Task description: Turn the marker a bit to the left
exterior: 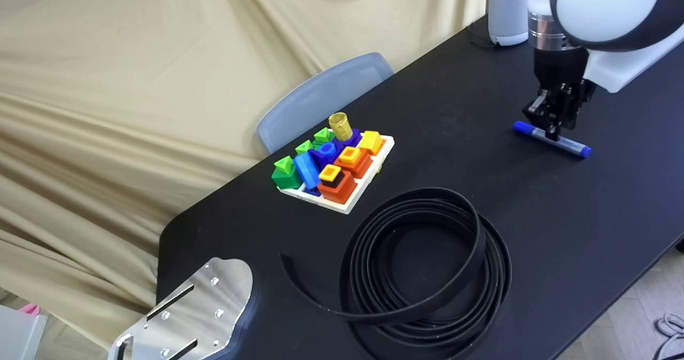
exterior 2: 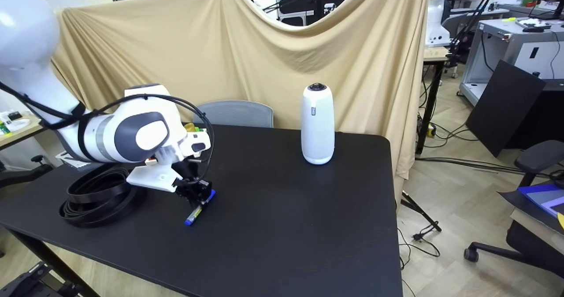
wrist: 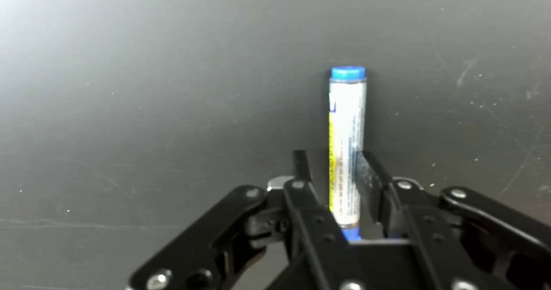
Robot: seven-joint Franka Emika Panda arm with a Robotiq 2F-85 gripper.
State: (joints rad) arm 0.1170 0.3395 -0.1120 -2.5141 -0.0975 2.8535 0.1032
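Note:
The marker (exterior: 570, 145) is a slim pen with a white label and blue ends, lying flat on the black table. It also shows in an exterior view (exterior 2: 196, 212) and in the wrist view (wrist: 347, 122), where it runs nearly straight up the picture. My gripper (wrist: 332, 153) is down at the table with its fingers on either side of the marker. The right finger is close to or touching the marker, and a gap shows at the left finger. The gripper is partly open. The marker's lower end is partly hidden by the gripper in the wrist view.
A black cable coil (exterior: 494, 274) and a white tray (exterior: 368, 181) of coloured toy blocks stand on the table (exterior: 454, 114). A white cylindrical device (exterior 2: 318, 127) stands near the back edge. A grey chair (exterior: 326, 95) and a beige curtain are behind the table.

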